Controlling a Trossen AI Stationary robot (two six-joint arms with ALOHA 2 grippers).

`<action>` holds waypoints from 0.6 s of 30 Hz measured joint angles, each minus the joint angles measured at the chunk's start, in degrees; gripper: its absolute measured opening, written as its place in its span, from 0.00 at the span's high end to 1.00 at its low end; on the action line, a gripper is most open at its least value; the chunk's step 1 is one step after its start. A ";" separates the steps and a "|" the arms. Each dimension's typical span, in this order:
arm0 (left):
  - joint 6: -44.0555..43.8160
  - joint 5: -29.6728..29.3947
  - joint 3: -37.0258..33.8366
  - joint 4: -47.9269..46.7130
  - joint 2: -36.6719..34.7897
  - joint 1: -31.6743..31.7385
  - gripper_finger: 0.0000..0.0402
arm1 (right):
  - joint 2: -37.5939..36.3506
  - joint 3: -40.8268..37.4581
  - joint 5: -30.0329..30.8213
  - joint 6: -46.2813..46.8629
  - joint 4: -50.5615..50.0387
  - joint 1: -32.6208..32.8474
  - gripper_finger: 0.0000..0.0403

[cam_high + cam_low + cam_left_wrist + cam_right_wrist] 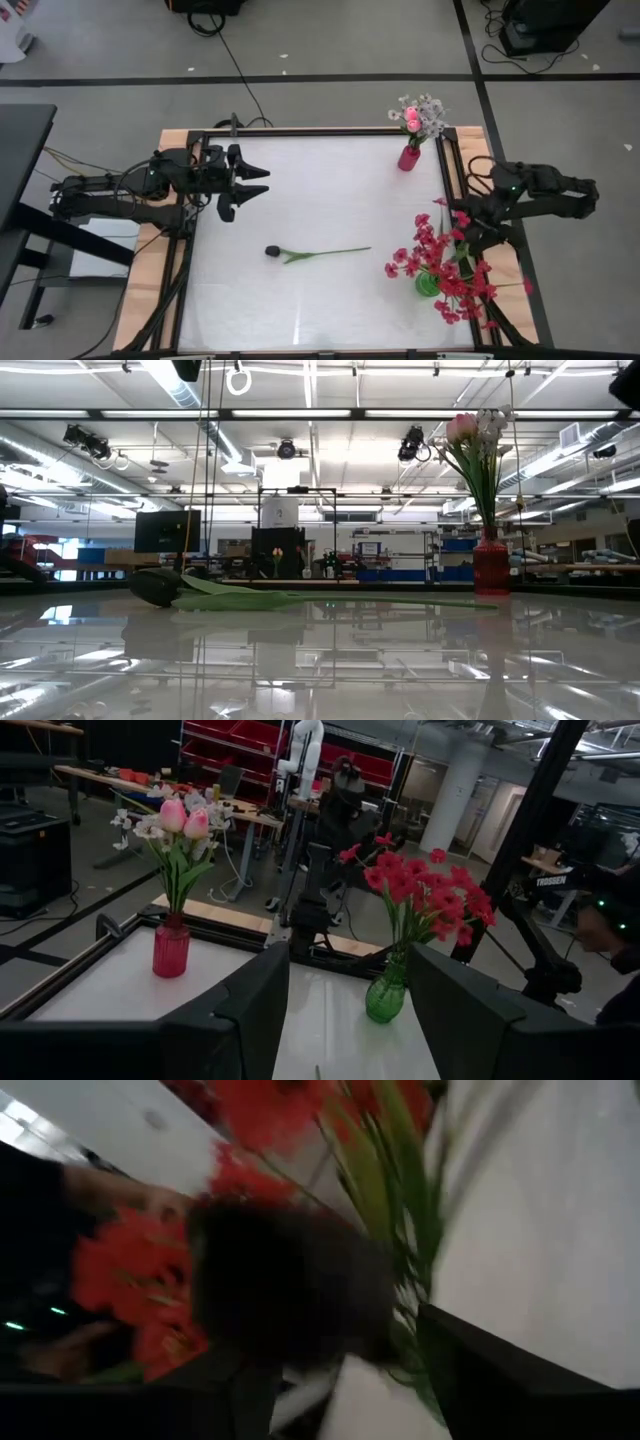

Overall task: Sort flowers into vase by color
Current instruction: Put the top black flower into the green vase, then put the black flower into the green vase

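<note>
Dark-budded flower (pixel 315 254): lying flat mid-table, ahead of the left gripper (pixel 252 187), fingers spread, empty. Pink and white flowers (pixel 420 116): in red vase (pixel 408 157). Red blossom sprays (pixel 445 265): in green vase (pixel 428 284), largely hiding the right gripper (pixel 465 228); its wrist view is blurred, fingers partly open.

Across the bottom of the frame, left pincer (pixel 345 1010) with both dark fingers (pixel 255 1005) spread apart, nothing between. At left of centre, red vase (pixel 171 950) upright on the white desk (pixel 110 985), holding pink buds (pixel 185 818) and white sprays (pixel 135 825) (stems green). Right of centre, green vase (pixel 385 998) with red blossom sprays (pixel 425 890), well apart from the red one.
</note>
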 joint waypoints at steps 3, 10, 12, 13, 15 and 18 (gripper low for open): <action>0.00 0.00 0.01 0.00 0.01 0.01 0.48 | 0.00 0.00 0.32 -3.49 -3.54 0.00 0.38; 0.00 0.00 0.00 0.00 0.00 0.00 0.48 | 0.00 0.09 -3.30 -2.63 -3.94 0.00 0.33; 0.00 0.00 0.00 0.00 0.01 0.02 0.48 | 0.00 0.09 -0.43 -3.85 -5.54 0.00 0.34; 0.00 0.00 0.02 0.00 -0.01 0.01 0.48 | 0.00 0.09 2.11 -4.36 -6.38 0.00 0.34; 0.00 0.00 0.02 0.00 0.01 0.00 0.48 | 0.01 0.09 6.55 -5.71 -8.32 -0.01 0.35; 0.00 0.00 0.01 0.00 0.01 0.02 0.48 | 0.00 0.09 12.09 -7.07 -11.44 0.00 0.36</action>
